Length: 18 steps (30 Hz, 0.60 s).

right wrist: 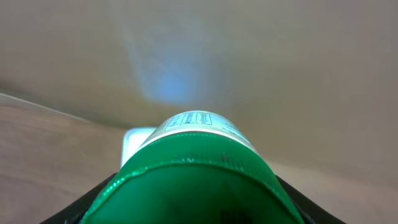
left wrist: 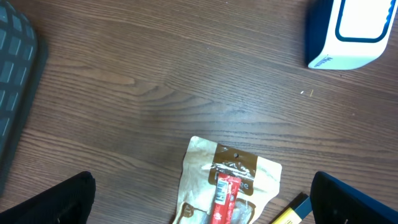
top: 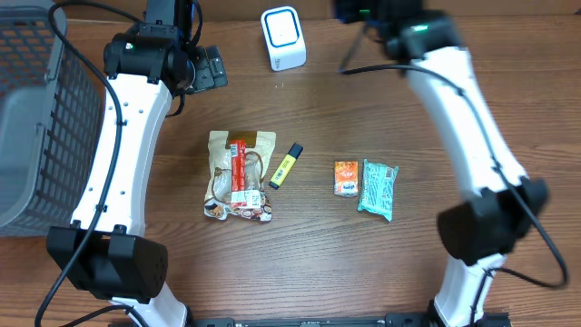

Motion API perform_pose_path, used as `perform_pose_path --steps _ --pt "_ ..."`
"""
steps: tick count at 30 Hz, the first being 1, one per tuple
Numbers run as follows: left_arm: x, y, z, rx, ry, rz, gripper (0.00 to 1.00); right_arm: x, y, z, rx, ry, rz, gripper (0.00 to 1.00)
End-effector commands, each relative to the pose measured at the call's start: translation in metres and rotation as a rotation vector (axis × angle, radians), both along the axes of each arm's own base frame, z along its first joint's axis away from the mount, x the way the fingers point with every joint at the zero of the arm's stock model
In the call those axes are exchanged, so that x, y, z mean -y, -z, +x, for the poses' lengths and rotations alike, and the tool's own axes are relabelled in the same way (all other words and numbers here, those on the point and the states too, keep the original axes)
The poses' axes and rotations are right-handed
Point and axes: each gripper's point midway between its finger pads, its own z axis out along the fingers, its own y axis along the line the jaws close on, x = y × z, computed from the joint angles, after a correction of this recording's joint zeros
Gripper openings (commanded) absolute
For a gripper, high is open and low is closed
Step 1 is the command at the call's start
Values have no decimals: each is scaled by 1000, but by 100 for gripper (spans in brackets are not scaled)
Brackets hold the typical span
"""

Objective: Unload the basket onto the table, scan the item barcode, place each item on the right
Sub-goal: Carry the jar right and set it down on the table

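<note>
In the right wrist view a green-capped round container with a printed label at its far end fills the space between the dark fingers; my right gripper is shut on it. Just past the container is the white and blue scanner, with a pale blue glow on the wall above it. Overhead, the scanner stands at the table's back edge and my right gripper is just to its right. My left gripper hangs open to the scanner's left, its fingers wide apart and holding nothing.
A beige snack pouch with a red stick lies mid-table, a yellow highlighter beside it. An orange packet and a teal wrapper lie to the right. A grey basket stands at the left edge.
</note>
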Motion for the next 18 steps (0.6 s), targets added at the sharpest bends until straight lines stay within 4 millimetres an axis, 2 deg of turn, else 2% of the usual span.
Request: perform_pose_path --steps 1,7,11,14,18 --pt "0 -19 -1 46 12 6 100 49 36 -11 -173 152 45 4" --pt "0 -19 -1 46 12 6 100 128 112 -79 -604 316 -8 4" --pt "0 -19 -1 47 12 6 100 162 149 -124 -834 387 -18 4" --pt "0 -19 -1 46 12 6 100 184 172 -141 -918 444 -3 6" --pt "0 -19 -1 47 12 6 100 208 201 -153 -968 539 43 7"
